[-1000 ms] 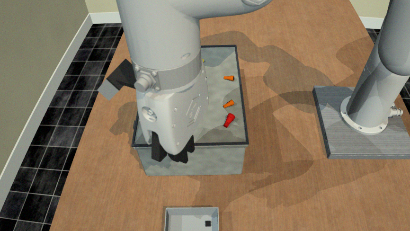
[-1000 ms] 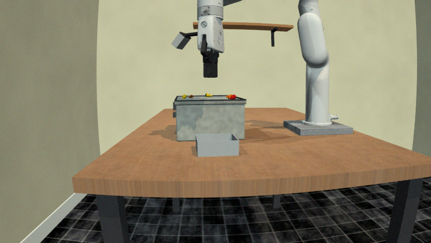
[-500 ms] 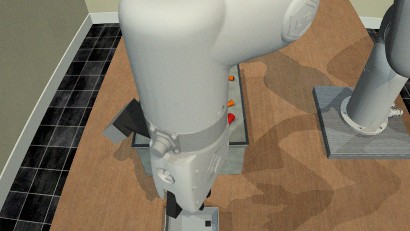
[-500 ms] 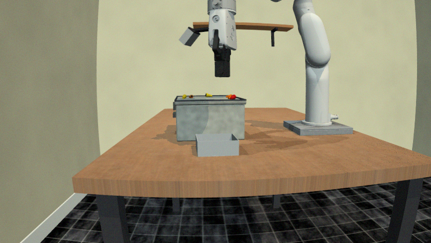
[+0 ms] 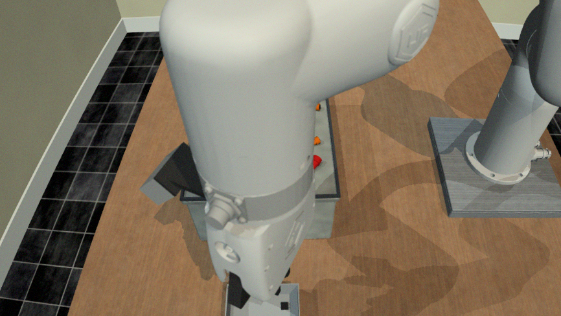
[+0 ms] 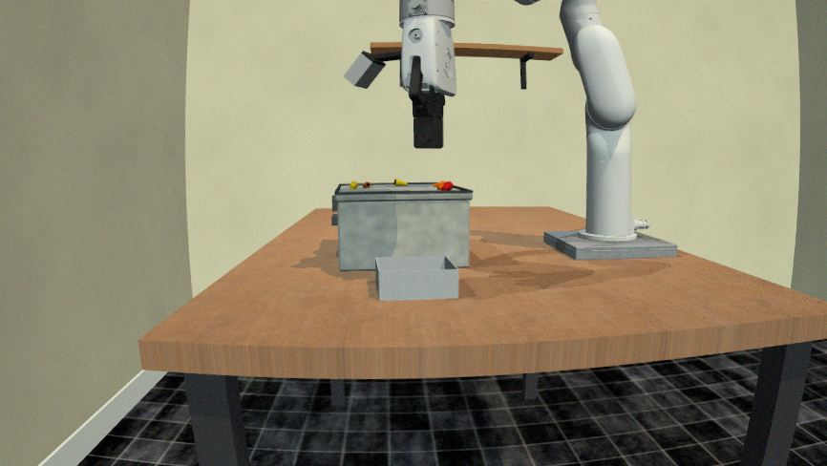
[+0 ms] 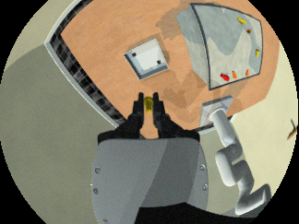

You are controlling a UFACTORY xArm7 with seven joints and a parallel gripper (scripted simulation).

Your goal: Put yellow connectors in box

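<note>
My gripper (image 7: 148,99) (image 6: 428,138) (image 5: 262,300) is shut on a yellow connector (image 7: 149,104), seen between the black fingers in the wrist view. It hangs high over the table, above the grey junction box (image 6: 416,277); in the overhead view the fingers (image 5: 251,296) hang over the box. The box also shows in the wrist view (image 7: 148,60). On the tool case lid (image 6: 403,187) lie two yellow connectors (image 6: 353,184) (image 6: 399,181), with orange and red ones (image 6: 443,184) at the right. The arm hides most of the lid in the overhead view.
Orange connectors (image 5: 317,140) and a red one (image 5: 317,161) show at the lid's right edge. The arm's base plate (image 6: 609,243) stands at the right of the table. A wall shelf (image 6: 468,51) is behind the arm.
</note>
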